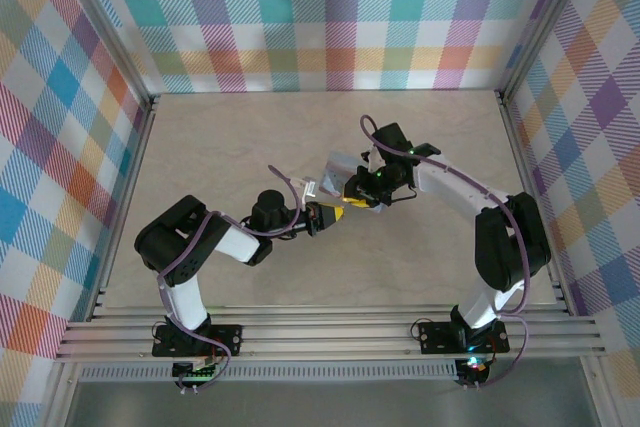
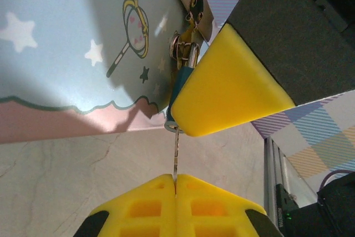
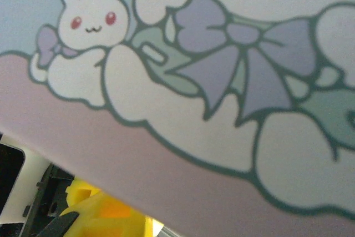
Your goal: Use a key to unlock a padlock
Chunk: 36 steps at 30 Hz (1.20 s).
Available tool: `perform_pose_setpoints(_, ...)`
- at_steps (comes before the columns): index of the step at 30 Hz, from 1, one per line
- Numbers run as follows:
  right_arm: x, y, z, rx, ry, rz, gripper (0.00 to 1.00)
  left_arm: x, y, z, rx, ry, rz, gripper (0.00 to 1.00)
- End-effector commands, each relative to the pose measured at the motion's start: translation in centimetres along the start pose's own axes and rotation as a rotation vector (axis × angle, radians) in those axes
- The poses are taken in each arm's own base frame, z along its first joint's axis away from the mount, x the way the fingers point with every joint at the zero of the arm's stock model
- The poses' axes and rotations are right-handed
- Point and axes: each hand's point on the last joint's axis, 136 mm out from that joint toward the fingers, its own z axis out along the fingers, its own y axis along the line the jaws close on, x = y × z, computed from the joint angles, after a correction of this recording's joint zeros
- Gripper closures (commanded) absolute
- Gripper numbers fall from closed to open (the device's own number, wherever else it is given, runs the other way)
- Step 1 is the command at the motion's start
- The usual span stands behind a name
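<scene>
The padlock [image 2: 178, 83], a small dark bluish body, hangs by its shackle from the hasp [image 2: 195, 10] of a pale blue starred tin [image 2: 66, 54] held above the worktop [image 2: 77, 170]. The left end effector [image 2: 175, 188] is fully closed, its yellow tips pinching the bow of the key [image 2: 176, 156], whose thin blade runs straight up to the keyhole at the lock's lower end. The right end effector [image 1: 362, 191] is narrowly parted. One of its yellow fingers [image 2: 227, 87] lies flat across the lock body, which reads as a pinch on it with the other finger hidden behind. The key looks light, stiff and slick, and its blade is thin enough to bend or slip if twisted off-axis, so the grip belongs on its flat bow. The lock is hard and compact but swings freely on its shackle, so it is best clamped across its broad faces.
</scene>
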Motion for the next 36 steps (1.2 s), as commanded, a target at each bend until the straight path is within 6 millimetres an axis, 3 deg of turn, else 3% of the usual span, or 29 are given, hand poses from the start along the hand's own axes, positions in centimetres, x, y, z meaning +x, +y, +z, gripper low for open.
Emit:
perform_pose_setpoints(1,1.6,1.1,-0.2,-0.051,0.053,-0.044,1.00,-4.7,-4.6,-0.4,0.159,-0.100,0.091,1.00)
perform_pose_setpoints(7,1.8,1.5,-0.7,-0.064,0.051,-0.074,1.00,-5.4,-5.0,-0.3,0.203,-0.080,0.067,1.00)
perform_pose_setpoints(20,2.0,2.0,-1.1,-0.130,0.033,-0.047,1.00,-2.7,-3.2,1.1,0.146,-0.056,0.031,1.00)
perform_pose_setpoints(36,1.2,1.8,-1.2,-0.228,0.047,0.023,1.00,-3.2,-3.3,1.4,0.099,-0.116,0.059,1.00)
